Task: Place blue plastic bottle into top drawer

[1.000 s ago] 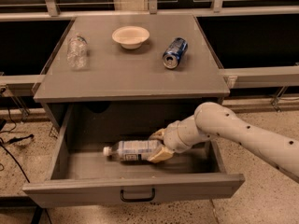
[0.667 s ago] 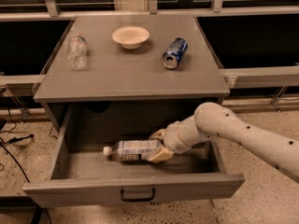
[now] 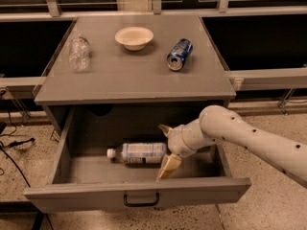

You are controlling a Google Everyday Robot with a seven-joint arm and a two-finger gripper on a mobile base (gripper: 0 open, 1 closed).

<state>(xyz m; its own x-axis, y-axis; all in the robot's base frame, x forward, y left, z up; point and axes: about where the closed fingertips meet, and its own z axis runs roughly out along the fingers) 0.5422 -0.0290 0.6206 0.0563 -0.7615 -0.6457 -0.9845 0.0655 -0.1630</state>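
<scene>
Grey cabinet on a speckled floor: water bottle down in the open drawer, release in hand.
Nearest is the drawer (image 3: 72,198), pulled well out, its black handle (image 3: 141,200) facing the camera; behind the front panel the water bottle (image 3: 139,153) lies on its side on the drawer floor, cap to the left. The gripper (image 3: 161,152) sits at the bottle's base end, its tan fingers (image 3: 169,166) spread wider than the bottle and apparently gripping nothing. To finish well, I'd lift the white arm (image 3: 249,138) straight up and back, clear of the bottle and the cabinet top (image 3: 129,80) above. Farther back on that top lie a crumpled bottle (image 3: 79,53), a bowl (image 3: 134,36) and a can (image 3: 179,54), none needed.
</scene>
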